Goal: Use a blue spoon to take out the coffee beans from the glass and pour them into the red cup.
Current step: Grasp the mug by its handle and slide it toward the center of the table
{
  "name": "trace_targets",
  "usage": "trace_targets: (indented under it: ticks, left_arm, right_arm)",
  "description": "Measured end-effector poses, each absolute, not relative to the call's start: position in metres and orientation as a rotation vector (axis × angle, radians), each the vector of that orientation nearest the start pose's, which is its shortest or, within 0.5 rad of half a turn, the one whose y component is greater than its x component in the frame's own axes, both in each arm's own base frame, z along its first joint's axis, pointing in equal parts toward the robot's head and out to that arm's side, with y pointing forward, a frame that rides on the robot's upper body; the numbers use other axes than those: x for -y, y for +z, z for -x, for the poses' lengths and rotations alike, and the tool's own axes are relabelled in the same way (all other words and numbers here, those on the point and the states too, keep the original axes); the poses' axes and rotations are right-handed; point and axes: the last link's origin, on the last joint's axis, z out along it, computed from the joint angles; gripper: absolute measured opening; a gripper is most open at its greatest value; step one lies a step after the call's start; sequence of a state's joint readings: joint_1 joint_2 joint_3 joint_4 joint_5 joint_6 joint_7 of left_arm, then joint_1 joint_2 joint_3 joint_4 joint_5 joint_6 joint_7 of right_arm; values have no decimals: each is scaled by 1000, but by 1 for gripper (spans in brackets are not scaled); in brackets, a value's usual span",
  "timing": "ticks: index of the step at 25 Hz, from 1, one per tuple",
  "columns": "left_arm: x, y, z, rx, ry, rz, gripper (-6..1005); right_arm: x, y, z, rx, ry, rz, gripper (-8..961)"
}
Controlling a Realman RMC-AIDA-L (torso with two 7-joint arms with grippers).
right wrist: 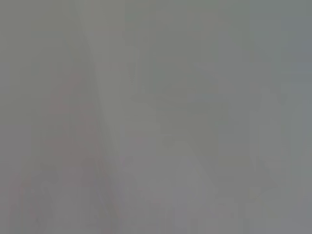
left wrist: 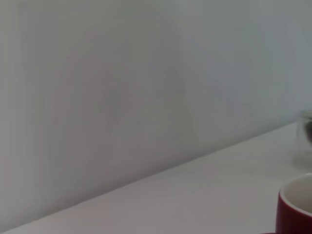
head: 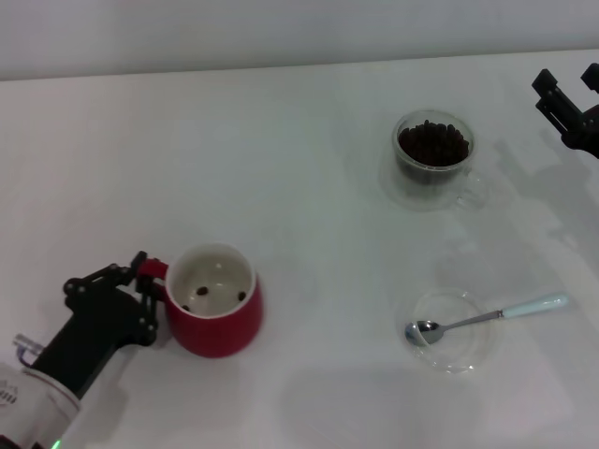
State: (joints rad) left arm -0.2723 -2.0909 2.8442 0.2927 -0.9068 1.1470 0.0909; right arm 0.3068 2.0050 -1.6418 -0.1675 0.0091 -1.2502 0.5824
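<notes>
- While the left gripper (head: 148, 281) sat at the near left of the white table (head: 299, 168), its black fingers were closed on the small loop handle of the red cup (head: 217, 313), pinching it from both sides
- The red cup stood upright just beside that gripper, its white inside holding 3 loose coffee beans (head: 202, 292) on the bottom
- In the left wrist view only a slice of the red cup's rim and wall (left wrist: 295, 207) showed at the frame's edge, with the white tabletop running back to a plain wall; the gripper's own fingers did not show there
- The glass (head: 432, 159) stood upright on the far right part of the table, well apart from the red cup, filled nearly to the rim with a heap of dark beans (head: 432, 143); its small clear handle pointed toward the right and near side
- The blue spoon (head: 487, 316) lay untouched on the near right, its shiny bowl resting inside a shallow clear round dish (head: 452, 346) and its pale blue handle reaching out over the dish rim toward the right
- The right gripper (head: 569, 94) hung at the far right edge of the head view, beyond the glass and apart from it, its 2 black fingers spread with nothing between them
- The right wrist view was a blank grey blur with nothing to make out
</notes>
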Motion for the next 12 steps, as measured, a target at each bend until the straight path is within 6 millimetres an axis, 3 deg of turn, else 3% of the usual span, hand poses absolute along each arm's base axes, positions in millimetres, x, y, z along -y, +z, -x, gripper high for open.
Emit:
trace_targets:
  ticks: [12]
  left_arm:
    - [-244, -112, 306, 332, -551, 2127, 93]
  right_arm:
    - [-305, 25, -356, -699, 906, 1641, 814]
